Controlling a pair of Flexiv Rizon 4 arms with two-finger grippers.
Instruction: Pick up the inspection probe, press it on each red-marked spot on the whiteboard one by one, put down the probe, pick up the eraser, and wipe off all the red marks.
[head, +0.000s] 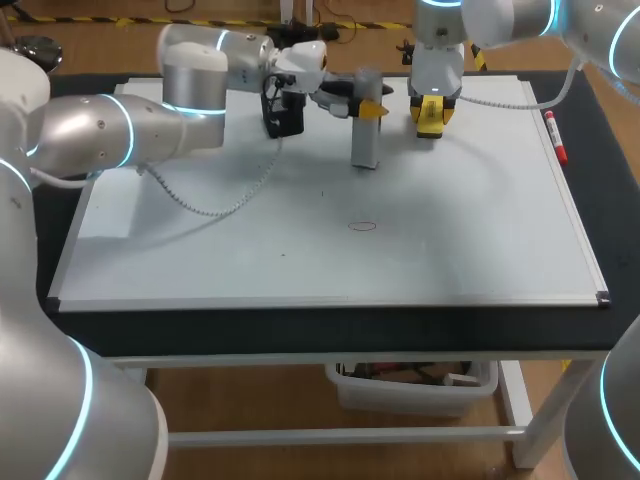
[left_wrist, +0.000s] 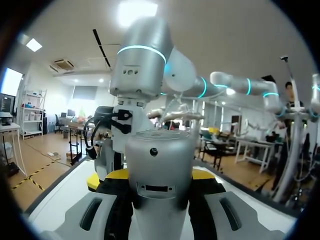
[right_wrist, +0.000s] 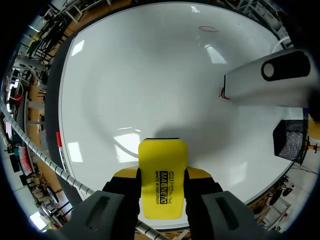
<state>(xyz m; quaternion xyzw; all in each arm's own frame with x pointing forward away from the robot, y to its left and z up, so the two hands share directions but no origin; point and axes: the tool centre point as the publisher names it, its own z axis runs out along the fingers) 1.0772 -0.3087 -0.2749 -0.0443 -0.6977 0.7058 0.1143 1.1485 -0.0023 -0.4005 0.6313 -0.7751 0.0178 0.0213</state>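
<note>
Starting with the head view: the left gripper (head: 368, 106) is clamped on the inspection probe (head: 365, 135), which stands upright with its lower end on the whiteboard (head: 250, 250) near the far edge. The right gripper (head: 429, 112) sits just beside it, also at the far edge. It is clenched on the eraser (head: 428, 122), which is held above the board. One red oval mark (head: 362, 225) lies near the board's middle, well apart from the probe. A red marker pen (head: 556, 138) lies along the right border, and a black mesh holder (head: 283, 114) stands on the board close by the left wrist. Left wrist view: the grey probe body fills the gap between the yellow tips, with both fingers bearing on it from either side. Its lower end is hidden. Right wrist view: the yellow eraser is gripped between both fingers. Ahead of it the probe's end meets the board at a small red mark (right_wrist: 224, 94), with the oval farther off. Judgement: the probing step is in hand, with one spot under the probe. Whether the oval has been pressed cannot be told. If not, the next move calls for lifting the probe clear, carrying it to the oval and setting it down squarely inside the outline. Wiping should wait until the probe is put down.
</note>
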